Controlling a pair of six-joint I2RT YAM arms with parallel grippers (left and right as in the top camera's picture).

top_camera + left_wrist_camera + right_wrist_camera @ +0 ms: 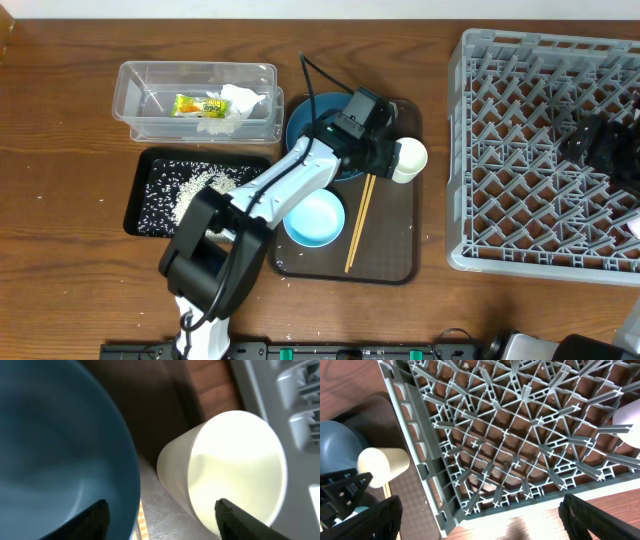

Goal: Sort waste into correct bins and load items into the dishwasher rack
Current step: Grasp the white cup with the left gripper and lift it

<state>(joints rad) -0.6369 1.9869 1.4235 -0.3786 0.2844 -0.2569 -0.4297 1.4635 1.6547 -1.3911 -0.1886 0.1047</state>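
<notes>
A white cup (408,158) stands upright on the brown serving tray (392,250), next to the large blue plate (305,118). My left gripper (385,150) is open beside it. In the left wrist view my left gripper (162,522) has one finger over the plate (55,445) and the other over the cup's mouth (235,465). A pale-blue bowl (314,220) and chopsticks (359,222) lie on the tray. My right gripper (588,140) is open and empty above the grey rack (470,150). A second white cup (629,420) sits in the rack (505,435).
The clear tub (140,95) at the back left holds the yellow-green wrapper (197,104) and white tissue (240,102). The black tray (140,215) in front of it holds rice grains (195,188). A few grains lie loose on the wooden table.
</notes>
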